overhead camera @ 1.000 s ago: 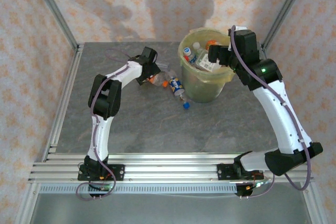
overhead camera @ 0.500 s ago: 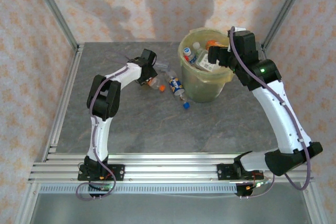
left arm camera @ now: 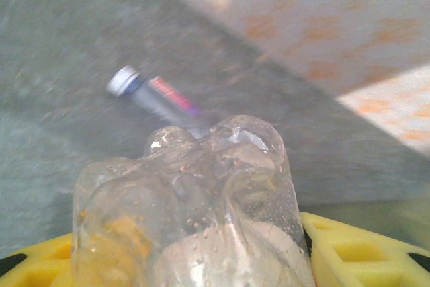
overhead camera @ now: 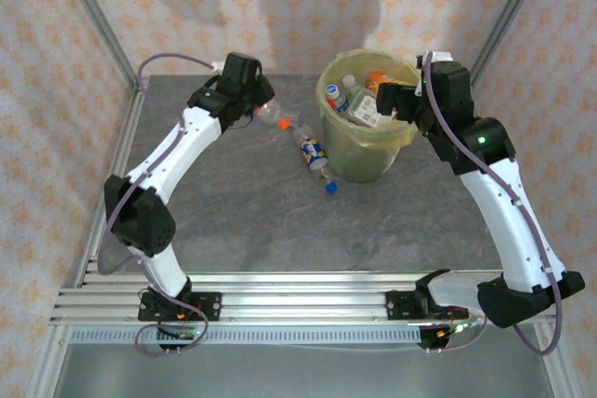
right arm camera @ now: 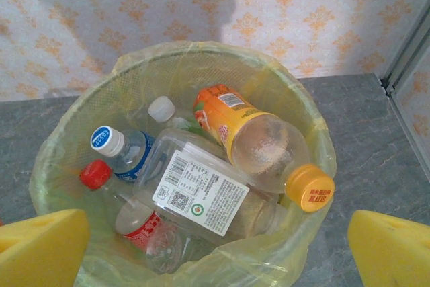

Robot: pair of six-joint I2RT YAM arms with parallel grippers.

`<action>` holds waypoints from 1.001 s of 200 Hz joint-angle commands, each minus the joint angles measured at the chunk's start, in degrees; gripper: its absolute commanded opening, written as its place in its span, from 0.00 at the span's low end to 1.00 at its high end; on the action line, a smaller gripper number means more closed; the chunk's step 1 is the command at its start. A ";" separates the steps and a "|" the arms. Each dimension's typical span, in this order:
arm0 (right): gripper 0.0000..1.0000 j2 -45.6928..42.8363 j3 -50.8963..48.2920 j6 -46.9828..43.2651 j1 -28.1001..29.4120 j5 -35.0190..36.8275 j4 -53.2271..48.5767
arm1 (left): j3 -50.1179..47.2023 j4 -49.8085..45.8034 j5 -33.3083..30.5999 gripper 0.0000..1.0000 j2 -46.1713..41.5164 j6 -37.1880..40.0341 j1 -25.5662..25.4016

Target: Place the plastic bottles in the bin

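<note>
While the left pincer (overhead camera: pixel 260 111) is clenched on a clear bottle (left arm camera: pixel 195 213) with an orange cap, held to the left of the bin (overhead camera: pixel 368 148), I record the right pincer (right arm camera: pixel 216 247) as released, jaws wide, directly above the bin. Several bottles (right arm camera: pixel 201 193) lie inside the bin. One blue-capped bottle (overhead camera: pixel 318 161) lies on the surface (overhead camera: pixel 280 221) just beside the bin's left wall.

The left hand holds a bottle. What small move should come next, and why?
Probably swing the left hand toward the bin. It is shut on a clear bottle with an orange cap, beside the bin, not above it. The right hand hangs open over the rim, so keep clear.
</note>
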 commanded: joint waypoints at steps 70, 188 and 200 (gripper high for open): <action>0.99 -1.28 -2.30 2.00 0.20 -0.45 2.48 | 31.16 -0.24 6.41 0.52 11.84 24.59 -10.23; 0.99 0.10 -3.64 3.54 0.20 -4.45 3.31 | 54.94 -3.99 14.65 0.57 32.17 32.02 -12.71; 0.99 -0.10 -3.66 3.56 0.22 -4.18 3.32 | 54.94 -5.71 14.65 0.59 32.42 32.44 -12.71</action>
